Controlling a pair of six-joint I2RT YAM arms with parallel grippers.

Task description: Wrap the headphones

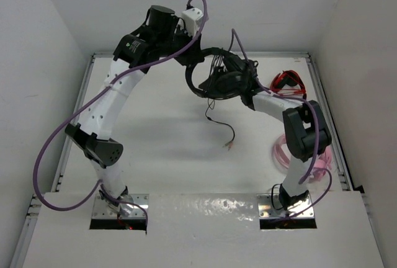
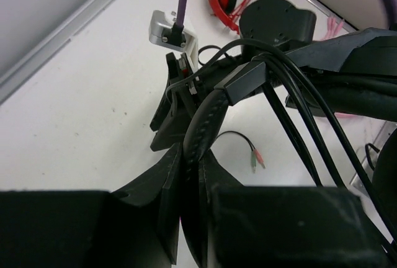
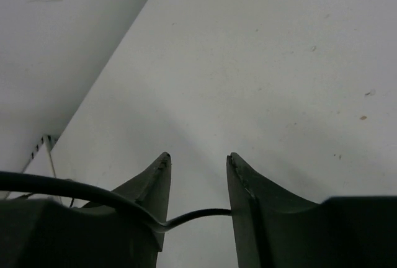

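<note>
The left fingers (image 2: 162, 187) pinch the padded headband (image 2: 206, 122) of the black headphones (image 1: 218, 79), which are held up off the surface (image 1: 155, 138), just ahead of those fingertips. The right fingers (image 3: 247, 193) are spread. The thin cable (image 3: 193, 216) crosses the gap between them near their roots, lying over one finger and reaching the other. More loops of cable drape over the headband ahead of the left fingers, and the loose end with its plugs (image 1: 230, 146) trails below both pairs of fingers. A red headset (image 1: 286, 82) lies on the surface beside the right fingers, and a pink headset (image 1: 291, 156) sits well behind them.
</note>
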